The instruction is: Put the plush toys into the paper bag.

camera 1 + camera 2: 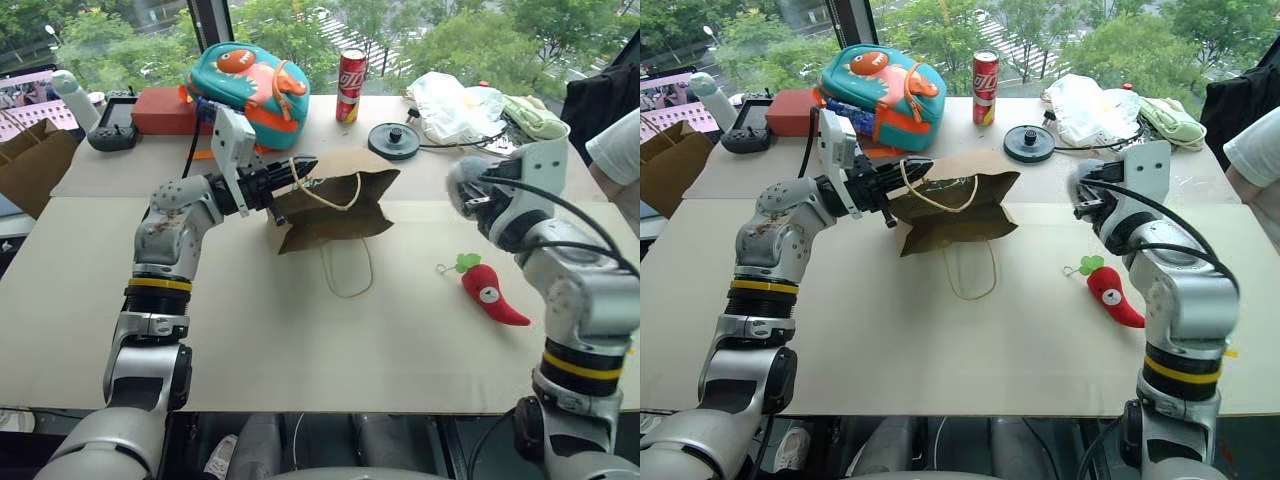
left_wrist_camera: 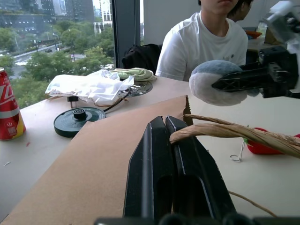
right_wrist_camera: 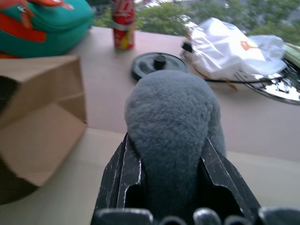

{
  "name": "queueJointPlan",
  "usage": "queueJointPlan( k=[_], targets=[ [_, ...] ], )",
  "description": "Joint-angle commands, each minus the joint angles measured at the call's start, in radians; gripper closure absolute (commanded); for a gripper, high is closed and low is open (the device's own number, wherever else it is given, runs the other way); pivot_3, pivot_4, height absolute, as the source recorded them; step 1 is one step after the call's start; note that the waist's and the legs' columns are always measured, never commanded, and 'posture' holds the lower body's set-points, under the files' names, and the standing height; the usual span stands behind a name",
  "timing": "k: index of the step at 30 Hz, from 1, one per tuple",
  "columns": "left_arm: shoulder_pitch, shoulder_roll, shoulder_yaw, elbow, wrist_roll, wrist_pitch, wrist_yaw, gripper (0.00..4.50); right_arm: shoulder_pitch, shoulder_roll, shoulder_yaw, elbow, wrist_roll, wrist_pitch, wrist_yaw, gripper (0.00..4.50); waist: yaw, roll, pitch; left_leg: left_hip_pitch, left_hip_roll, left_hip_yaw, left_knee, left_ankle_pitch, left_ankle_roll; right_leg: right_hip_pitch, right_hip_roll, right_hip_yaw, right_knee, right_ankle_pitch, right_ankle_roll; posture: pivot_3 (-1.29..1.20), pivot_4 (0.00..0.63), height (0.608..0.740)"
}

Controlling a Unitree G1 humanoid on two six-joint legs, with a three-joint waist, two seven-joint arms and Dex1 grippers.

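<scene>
The left gripper (image 1: pixel 305 166) pinches the paper bag's (image 1: pixel 335 205) twine handle (image 2: pixel 234 133); the right gripper (image 3: pixel 171 154) clasps the grey-blue plush ball (image 3: pixel 171 117) beside it.

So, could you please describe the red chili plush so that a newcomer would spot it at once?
Start at the brown paper bag held up mid-table and look towards the robot's right. The chili plush lies flat on the pale tabletop, apart from the bag. It is red with a green stem and a white patch, unlike the grey ball in the right gripper.

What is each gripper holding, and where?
Left gripper pinches the paper bag by a twine handle. Right gripper squeezes the grey plush ball around its middle.
</scene>
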State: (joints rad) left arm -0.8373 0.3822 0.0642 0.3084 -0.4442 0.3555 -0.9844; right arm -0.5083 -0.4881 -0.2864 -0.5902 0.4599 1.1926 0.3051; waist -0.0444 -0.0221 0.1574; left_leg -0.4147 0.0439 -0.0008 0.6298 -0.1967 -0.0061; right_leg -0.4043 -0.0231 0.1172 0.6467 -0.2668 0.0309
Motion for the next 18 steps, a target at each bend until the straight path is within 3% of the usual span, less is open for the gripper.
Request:
queueJointPlan(
  k=[1,5,8,14,18],
  targets=[
    [-0.043,0.002,0.032,-0.018,-0.041,0.032,0.01,4.5,0.002,0.019,-0.031,-0.143,0.131,0.15,0.028,3.31,0.0,0.0,0.0,0.0,0.0,0.0,0.0,0.0,0.0,0.0,0.0,0.0,0.0,0.0,0.0,0.0,0.15,0.733],
    [-0.056,0.004,0.032,-0.013,-0.049,0.047,0.012,4.5,-0.013,0.048,0.008,-0.219,0.219,0.23,0.043,3.31,0.0,0.0,0.0,0.0,0.0,0.0,0.001,0.0,0.0,0.0,0.0,0.0,0.0,0.0,0.0,0.0,0.15,0.733],
    [-0.057,0.004,0.023,-0.018,-0.049,0.049,-0.001,4.5,-0.052,0.155,0.106,-0.178,0.202,0.222,-0.022,3.31,-0.005,0.0,0.0,0.001,0.0,0.0,0.001,0.0,0.0,0.0,0.0,0.0,0.0,0.0,0.0,0.0,0.15,0.733],
    [-0.059,-0.001,0.016,-0.02,-0.048,0.054,-0.013,4.5,-0.127,0.242,0.212,0.062,0.058,0.081,-0.118,3.31,0.001,0.0,0.0,0.0,0.0,0.0,0.002,0.0,0.0,0.0,0.0,0.0,0.001,0.0,0.0,0.0,0.15,0.733],
    [-0.059,-0.008,0.009,-0.025,-0.049,0.058,-0.022,4.5,-0.19,0.284,0.216,0.263,-0.03,-0.072,-0.166,3.31,0.002,0.0,0.0,0.0,-0.001,0.0,0.001,0.0,0.0,-0.001,-0.001,0.0,0.0,0.0,0.0,0.0,0.15,0.733]
  ],
)
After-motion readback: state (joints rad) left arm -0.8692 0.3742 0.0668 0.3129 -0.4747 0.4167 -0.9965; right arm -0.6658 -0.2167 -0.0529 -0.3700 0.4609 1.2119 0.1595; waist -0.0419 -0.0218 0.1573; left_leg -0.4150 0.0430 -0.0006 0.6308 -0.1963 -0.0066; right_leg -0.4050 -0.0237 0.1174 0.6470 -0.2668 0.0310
